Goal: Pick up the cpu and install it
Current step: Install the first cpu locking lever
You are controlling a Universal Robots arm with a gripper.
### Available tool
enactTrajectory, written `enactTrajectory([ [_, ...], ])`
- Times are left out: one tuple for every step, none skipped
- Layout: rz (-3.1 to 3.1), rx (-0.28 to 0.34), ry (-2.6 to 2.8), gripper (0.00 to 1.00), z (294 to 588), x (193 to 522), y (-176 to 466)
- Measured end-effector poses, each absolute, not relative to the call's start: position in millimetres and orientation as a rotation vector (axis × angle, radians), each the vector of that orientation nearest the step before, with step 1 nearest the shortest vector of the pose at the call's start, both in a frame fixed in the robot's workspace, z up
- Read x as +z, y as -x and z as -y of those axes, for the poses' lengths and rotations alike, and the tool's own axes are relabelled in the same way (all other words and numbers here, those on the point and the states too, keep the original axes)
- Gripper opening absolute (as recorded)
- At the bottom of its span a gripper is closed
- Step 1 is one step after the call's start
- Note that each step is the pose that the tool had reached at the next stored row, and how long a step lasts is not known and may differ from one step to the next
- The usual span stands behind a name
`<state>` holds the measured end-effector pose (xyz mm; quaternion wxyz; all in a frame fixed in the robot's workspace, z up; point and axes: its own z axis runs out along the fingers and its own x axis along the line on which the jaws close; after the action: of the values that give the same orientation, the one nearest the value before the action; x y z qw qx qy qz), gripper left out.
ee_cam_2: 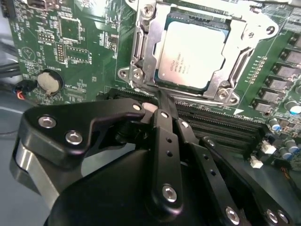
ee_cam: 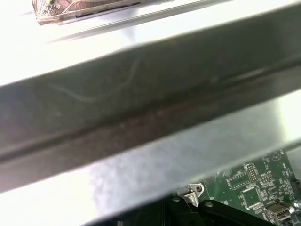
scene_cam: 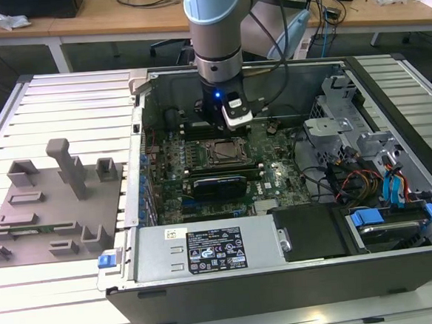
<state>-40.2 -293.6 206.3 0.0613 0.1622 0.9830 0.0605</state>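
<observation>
The cpu (ee_cam_2: 195,54), a pale silvery square chip, lies flat inside the silvery metal socket frame (ee_cam_2: 141,47) on the green motherboard. In the exterior view the cpu (scene_cam: 225,152) sits in the middle of the open computer case. My gripper (ee_cam_2: 161,100) hovers just beside the socket's edge with its black fingers (ee_cam_2: 165,136) drawn together and nothing between them. In the exterior view the gripper (scene_cam: 226,128) hangs a little behind and above the socket, apart from the chip.
A grey power supply box (scene_cam: 207,250) with a white label lies at the case front. Drive cages and cables (scene_cam: 372,166) fill the exterior view's right. A grey fixture tray (scene_cam: 56,203) stands on the slatted table. The metal case wall (ee_cam: 141,117) runs close by.
</observation>
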Motion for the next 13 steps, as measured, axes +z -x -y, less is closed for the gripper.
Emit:
enactTrajectory([
  [-2.973, 0.177, -0.491, 0.11, 293.6, 207.4, 40.2],
  [-2.972, 0.154, -0.489, 0.11, 293.6, 207.9, 40.2],
  [-2.971, 0.129, -0.488, 0.11, 293.6, 208.1, 40.2],
  [-2.970, 0.102, -0.486, 0.11, 293.6, 208.2, 40.2],
  [-2.969, 0.074, -0.484, 0.11, 293.6, 208.2, 40.2],
  [-2.967, 0.047, -0.482, 0.11, 293.6, 208.3, 40.2],
  [-2.966, 0.019, -0.480, 0.11, 293.6, 208.3, 40.1],
  [-2.964, -0.010, -0.478, 0.11, 293.6, 208.3, 40.1],
  [-2.963, -0.031, -0.476, 0.11, 293.6, 208.4, 40.1],
  [-2.962, -0.041, -0.475, 0.11, 293.6, 208.6, 40.1],
  [-2.961, -0.045, -0.475, 0.11, 293.7, 209.2, 40.1],
  [-2.961, -0.047, -0.474, 0.11, 293.6, 210.0, 40.0],
  [-2.961, -0.047, -0.475, 0.11, 293.6, 210.0, 40.1],
])
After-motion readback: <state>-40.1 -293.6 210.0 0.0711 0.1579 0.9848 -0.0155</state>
